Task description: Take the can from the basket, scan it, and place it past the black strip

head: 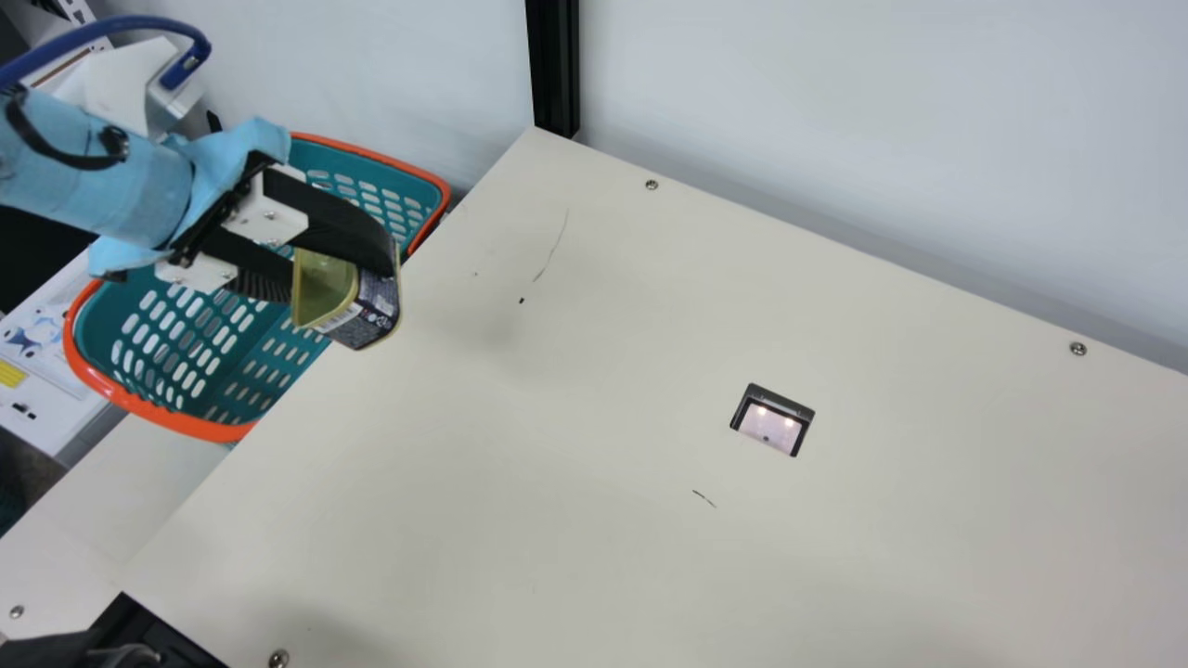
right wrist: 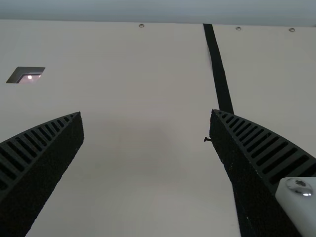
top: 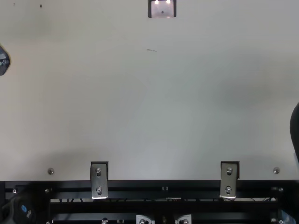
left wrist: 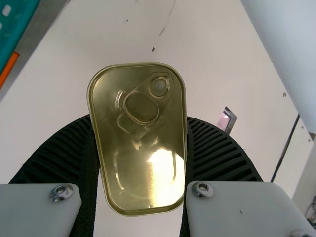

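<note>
In the main view, the can is between 9 and 10 o'clock from the scanner, near the basket. The left gripper squeezes its 2 long sides, leaving some print uncovered, probably for scanning. The right gripper is open and empty, perhaps for later carrying past the black strip.

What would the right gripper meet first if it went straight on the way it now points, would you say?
The right gripper would probably meet bare table first, between the scanner window and the black strip, though the depth is unclear.
</note>
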Tool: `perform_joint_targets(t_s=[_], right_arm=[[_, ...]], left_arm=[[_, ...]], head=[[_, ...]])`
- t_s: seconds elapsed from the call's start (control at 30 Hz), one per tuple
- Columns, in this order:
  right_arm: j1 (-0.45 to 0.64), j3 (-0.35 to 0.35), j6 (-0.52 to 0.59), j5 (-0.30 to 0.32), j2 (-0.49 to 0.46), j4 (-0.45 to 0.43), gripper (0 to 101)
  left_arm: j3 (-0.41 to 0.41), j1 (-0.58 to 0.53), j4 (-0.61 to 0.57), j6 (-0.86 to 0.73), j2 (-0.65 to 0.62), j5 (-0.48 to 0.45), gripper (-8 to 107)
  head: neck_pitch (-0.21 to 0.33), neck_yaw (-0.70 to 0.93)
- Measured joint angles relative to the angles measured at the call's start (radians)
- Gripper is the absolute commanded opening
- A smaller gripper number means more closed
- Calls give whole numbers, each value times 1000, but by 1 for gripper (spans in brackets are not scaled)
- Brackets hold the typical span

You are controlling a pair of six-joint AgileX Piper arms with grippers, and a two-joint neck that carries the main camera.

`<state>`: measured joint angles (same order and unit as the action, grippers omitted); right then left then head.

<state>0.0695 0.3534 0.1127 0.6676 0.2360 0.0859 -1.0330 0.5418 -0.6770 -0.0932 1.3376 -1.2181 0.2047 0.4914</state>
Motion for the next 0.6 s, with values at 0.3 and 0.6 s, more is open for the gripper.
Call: perform_joint_targets(t_s=[0.3, 0.6], right_arm=[[0, 0, 0, 0, 0, 0, 101], [0, 0, 0, 0, 0, 0, 101]], left_arm=[[55, -6, -123, 3, 55, 0, 10], [110, -44, -194, 2, 60, -2, 10]], head=[[0, 0], [0, 0]])
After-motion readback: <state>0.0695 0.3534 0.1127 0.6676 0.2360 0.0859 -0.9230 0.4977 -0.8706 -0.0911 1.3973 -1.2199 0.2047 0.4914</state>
